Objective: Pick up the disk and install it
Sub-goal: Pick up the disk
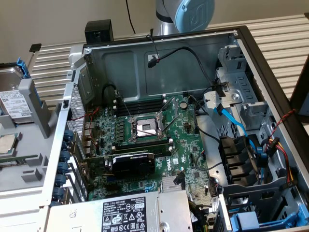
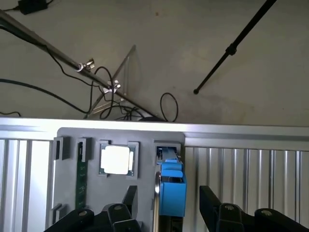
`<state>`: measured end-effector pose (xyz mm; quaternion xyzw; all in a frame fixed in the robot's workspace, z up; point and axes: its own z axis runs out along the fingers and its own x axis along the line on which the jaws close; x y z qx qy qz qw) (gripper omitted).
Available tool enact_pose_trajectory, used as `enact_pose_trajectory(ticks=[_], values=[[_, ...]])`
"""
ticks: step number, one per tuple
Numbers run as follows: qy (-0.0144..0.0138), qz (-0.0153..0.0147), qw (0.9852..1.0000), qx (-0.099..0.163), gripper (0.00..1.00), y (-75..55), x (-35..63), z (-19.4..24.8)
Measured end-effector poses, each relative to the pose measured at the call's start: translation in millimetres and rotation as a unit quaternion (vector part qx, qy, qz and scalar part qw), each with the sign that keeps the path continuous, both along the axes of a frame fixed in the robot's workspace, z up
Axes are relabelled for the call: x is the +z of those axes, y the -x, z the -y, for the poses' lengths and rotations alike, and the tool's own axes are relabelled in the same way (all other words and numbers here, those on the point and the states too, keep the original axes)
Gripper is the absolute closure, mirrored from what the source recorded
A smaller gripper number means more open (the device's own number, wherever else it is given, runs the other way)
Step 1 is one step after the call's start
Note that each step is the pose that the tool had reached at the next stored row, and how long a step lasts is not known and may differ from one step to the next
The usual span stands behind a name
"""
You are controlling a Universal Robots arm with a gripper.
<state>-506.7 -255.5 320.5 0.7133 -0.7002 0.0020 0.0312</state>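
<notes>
The disk (image 1: 13,102) stands on edge in a slot of a grey parts holder (image 1: 36,108) at the exterior view's left. It is silver with a white label and a blue carrier. In the wrist view the disk (image 2: 172,194) shows as a blue-framed edge. My gripper (image 2: 168,192) is open and hangs above it. One black finger (image 2: 130,197) is on each side, with a gap to the blue frame on both sides. Nothing is held.
An open computer case (image 1: 260,58) holds a motherboard (image 1: 145,130), a grey power-supply box (image 1: 125,212), cables and drive bays (image 1: 241,96). A square silver chip (image 2: 116,159) and a green memory stick (image 2: 80,179) sit in the holder beside the disk. The arm's blue joint (image 1: 193,12) rises behind the case.
</notes>
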Motion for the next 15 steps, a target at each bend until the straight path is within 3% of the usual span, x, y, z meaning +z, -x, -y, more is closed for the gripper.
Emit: enact_pose_trajectory(ticks=[3,6,12,15], values=[[0.0,0.0062,1.0,0.0,0.38,2.3,-2.8,0.0],[-0.0006,0.0093,1.0,0.0,0.38,2.4,-4.5,0.0],[-0.0106,0.0098,0.9999,-0.001,0.38,2.5,-9.2,3.0],[-0.0117,0.0097,0.9999,-0.001,0.38,2.5,-10.3,3.0]])
